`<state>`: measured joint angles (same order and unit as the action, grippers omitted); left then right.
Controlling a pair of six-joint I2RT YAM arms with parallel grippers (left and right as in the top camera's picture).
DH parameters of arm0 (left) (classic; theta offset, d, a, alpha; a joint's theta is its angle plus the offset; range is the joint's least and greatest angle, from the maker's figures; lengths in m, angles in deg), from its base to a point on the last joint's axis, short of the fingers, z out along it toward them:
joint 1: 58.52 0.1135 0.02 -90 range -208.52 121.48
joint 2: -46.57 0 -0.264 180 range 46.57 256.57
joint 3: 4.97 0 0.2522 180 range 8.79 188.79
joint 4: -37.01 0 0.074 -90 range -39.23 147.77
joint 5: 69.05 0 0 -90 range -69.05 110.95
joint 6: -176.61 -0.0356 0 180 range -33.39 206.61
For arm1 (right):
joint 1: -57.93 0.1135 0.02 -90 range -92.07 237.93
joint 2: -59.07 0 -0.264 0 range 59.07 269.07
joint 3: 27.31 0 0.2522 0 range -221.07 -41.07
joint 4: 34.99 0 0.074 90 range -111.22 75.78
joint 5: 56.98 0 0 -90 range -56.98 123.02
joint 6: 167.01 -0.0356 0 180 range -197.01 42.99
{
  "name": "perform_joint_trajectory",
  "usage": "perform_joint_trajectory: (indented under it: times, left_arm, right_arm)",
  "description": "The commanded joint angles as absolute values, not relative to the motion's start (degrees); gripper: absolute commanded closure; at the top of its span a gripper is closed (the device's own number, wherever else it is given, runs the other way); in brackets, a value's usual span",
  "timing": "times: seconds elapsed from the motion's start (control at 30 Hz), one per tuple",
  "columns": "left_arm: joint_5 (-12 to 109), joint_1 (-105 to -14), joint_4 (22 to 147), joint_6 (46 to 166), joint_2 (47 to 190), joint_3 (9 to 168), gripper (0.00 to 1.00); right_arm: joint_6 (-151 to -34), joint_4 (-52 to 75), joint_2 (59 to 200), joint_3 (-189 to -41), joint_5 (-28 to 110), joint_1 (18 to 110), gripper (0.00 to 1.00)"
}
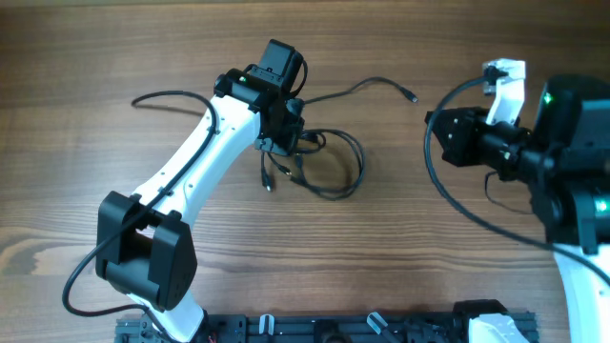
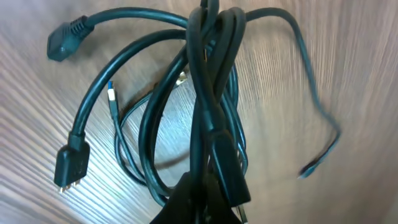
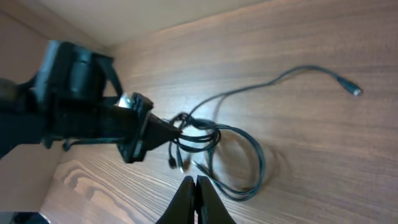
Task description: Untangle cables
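Observation:
The cables (image 1: 329, 162) are thin black cords in a tangled bundle at the table's middle, with loose loops and one long strand ending in a small plug (image 1: 412, 97) at the back. My left gripper (image 1: 284, 138) is shut on the bundle's left side. In the left wrist view the cables (image 2: 211, 93) hang bunched from the jaws (image 2: 205, 202), with plug ends (image 2: 71, 165) dangling. My right gripper (image 1: 434, 133) is shut and empty, apart from the cables to its left. The right wrist view shows its closed fingers (image 3: 196, 199) in front of the cables (image 3: 239, 155).
The table is brown wood (image 1: 95, 57). A thicker black wire of the left arm (image 1: 167, 95) loops at the back left. The right arm's wire (image 1: 448, 191) curves at the right. A black rail (image 1: 334, 329) runs along the front edge.

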<state>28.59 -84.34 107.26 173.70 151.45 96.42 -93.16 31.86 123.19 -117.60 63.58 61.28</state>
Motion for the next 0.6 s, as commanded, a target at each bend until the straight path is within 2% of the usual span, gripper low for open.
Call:
perform_joint_trajectory:
  times: [0.0,0.07,0.43,0.57]
  left_arm:
    - [28.55,-84.15,106.04,146.93,150.48,96.88,0.96]
    - [31.93,-84.15,105.29,136.39,150.48,96.88,0.96]
    - [36.04,-84.15,104.09,118.69,150.48,96.88,0.96]
    - [43.74,-84.15,102.3,110.27,150.48,96.88,0.96]
  right_arm:
    - [-92.04,32.36,126.97,-118.08,62.88,61.07,0.91]
    - [-92.02,32.47,128.98,-118.08,62.88,61.07,0.88]
    - [-91.98,30.65,133.62,-118.08,62.84,61.07,0.75]
    - [-90.99,30.61,133.62,-118.08,62.84,61.07,0.61]
